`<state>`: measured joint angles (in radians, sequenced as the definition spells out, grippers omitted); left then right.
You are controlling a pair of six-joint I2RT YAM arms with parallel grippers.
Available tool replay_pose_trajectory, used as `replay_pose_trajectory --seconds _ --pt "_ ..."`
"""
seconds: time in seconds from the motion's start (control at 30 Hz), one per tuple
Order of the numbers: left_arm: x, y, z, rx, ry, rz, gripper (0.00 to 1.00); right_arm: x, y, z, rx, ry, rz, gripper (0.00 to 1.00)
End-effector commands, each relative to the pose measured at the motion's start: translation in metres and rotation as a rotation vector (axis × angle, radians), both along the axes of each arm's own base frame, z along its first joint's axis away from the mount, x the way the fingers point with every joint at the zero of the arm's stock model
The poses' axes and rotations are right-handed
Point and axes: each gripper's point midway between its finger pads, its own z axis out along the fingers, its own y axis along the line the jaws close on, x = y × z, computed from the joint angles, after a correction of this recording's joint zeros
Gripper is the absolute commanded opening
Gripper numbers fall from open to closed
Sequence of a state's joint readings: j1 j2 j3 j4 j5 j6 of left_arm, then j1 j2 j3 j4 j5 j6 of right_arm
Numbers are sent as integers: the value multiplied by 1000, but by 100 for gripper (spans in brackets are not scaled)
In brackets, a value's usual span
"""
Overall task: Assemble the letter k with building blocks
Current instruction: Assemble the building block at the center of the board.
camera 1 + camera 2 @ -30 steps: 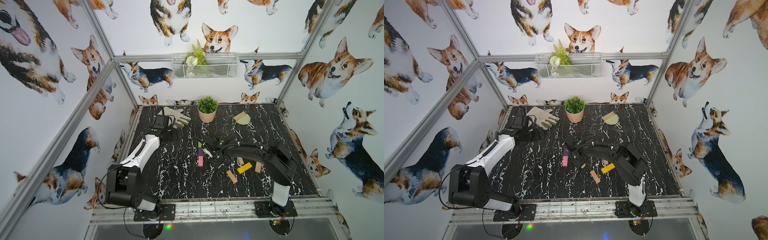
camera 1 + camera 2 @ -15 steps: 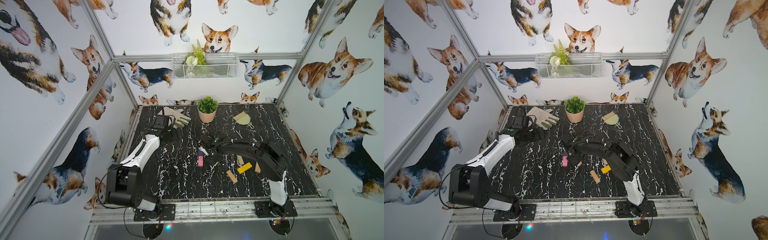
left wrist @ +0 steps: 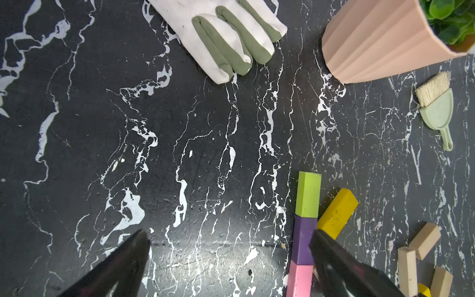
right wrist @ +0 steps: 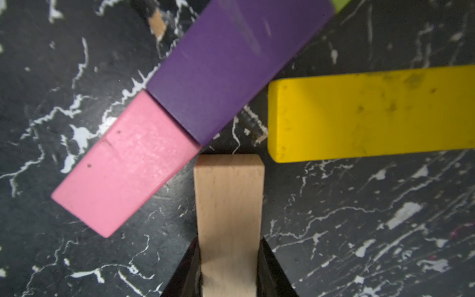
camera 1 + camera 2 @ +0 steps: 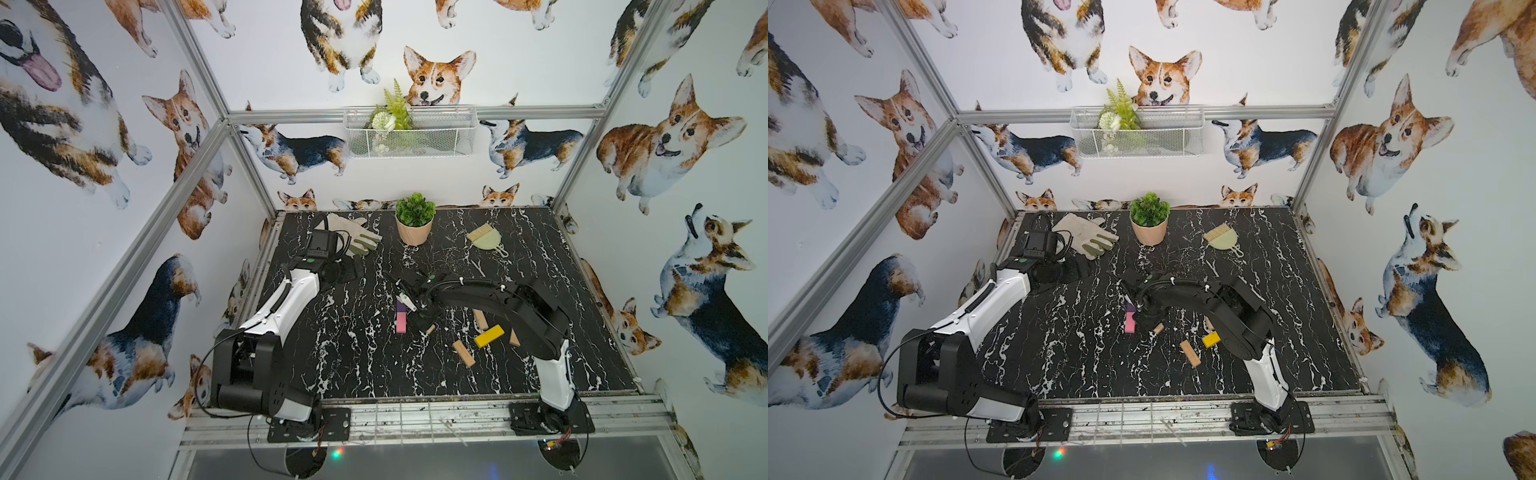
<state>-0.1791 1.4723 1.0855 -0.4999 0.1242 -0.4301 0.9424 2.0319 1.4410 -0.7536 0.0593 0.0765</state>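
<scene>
Lime green [image 3: 308, 194], purple [image 3: 303, 239] and pink [image 3: 299, 280] building blocks lie end to end in one line on the black marble table [image 5: 353, 353]. A yellow block [image 3: 336, 213] slants off from beside the middle of the purple block. My right gripper [image 4: 229, 240] is shut on a tan wood block [image 4: 228, 200], low over the table. That block's free end sits right by the pink-purple joint [image 4: 195, 144], just under the yellow block [image 4: 372, 113]. In both top views the tan block's end [image 5: 431, 329] [image 5: 1158, 329] pokes out beside the pink block [image 5: 401, 322] [image 5: 1129, 323]. My left gripper [image 3: 228, 232] hangs open and empty at the back left.
A second yellow block [image 5: 489, 336] and loose tan blocks [image 5: 464, 353] [image 5: 480, 319] lie right of the line, under my right arm. A work glove [image 5: 357, 237], a potted plant [image 5: 414, 224] and a brush with dustpan [image 5: 484, 239] stand along the back.
My right arm has swung a little to the left with the tan block, bringing it closer to the pink and purple blocks. The left arm has not moved.
</scene>
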Motion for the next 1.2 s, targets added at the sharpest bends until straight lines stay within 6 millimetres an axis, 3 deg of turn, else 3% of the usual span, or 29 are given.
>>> replay_pose_trajectory --seconds 0.0,0.4,0.73,0.83,1.0,1.07,1.17 --pt "3 0 2 -7 -12 9 100 0 -3 -3 -15 12 -2 34" --pt "3 -2 0 -13 -7 3 100 0 -4 -5 -27 19 -7 37" --pt "2 -2 -1 -13 -3 3 100 4 -2 10 14 -19 -27 54" --pt "2 -3 -1 -15 -1 0 100 5 -1 31 54 -49 -40 56" --pt "2 -5 1 -22 -18 -9 100 14 -3 102 231 -189 -123 62" --pt "2 -7 1 -23 -19 -13 100 20 -16 124 282 -223 -208 67" --pt "2 -10 -1 -22 -9 -22 100 21 -46 127 270 -183 -343 67"
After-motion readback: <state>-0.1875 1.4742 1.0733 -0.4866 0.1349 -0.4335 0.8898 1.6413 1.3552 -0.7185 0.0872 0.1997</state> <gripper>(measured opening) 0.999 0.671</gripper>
